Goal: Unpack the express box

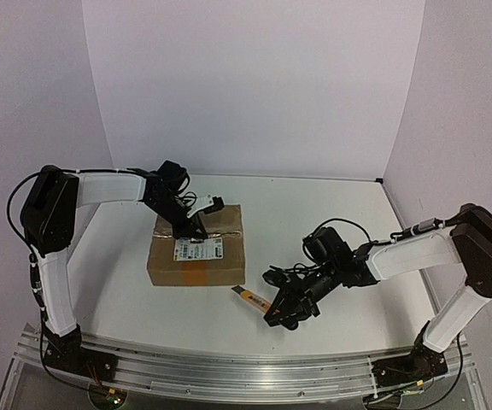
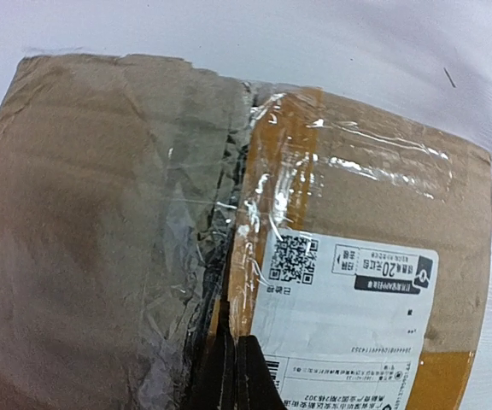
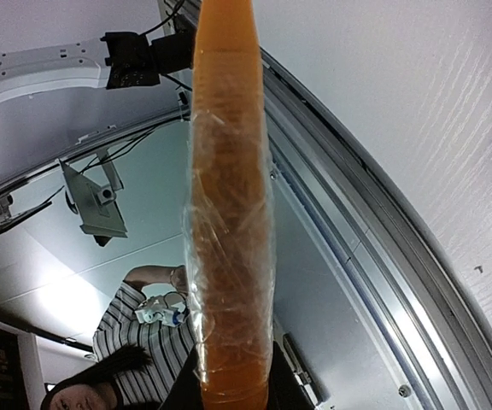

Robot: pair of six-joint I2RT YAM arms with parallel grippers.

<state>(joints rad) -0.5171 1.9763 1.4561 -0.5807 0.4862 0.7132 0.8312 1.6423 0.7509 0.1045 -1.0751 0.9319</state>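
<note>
White table (image 1: 314,222) | express box (image 1: 196,260) flat, long axis left-right | left end effector (image 1: 196,231) clenched | right end effector (image 1: 278,311) grasping knife (image 1: 250,298)

Lit evenly and brightly; shadows kept soft. Glare is thrown off tape (image 2: 267,184) on the express box (image 2: 75,222); wrist-view edges bent.

One box (image 1: 169,265) lies left on the one bench (image 1: 314,213), with one label (image 1: 198,248). One knife (image 1: 251,298) is nearer, rightward. Two arms: left arm (image 1: 109,186), right arm (image 1: 408,252).
</note>
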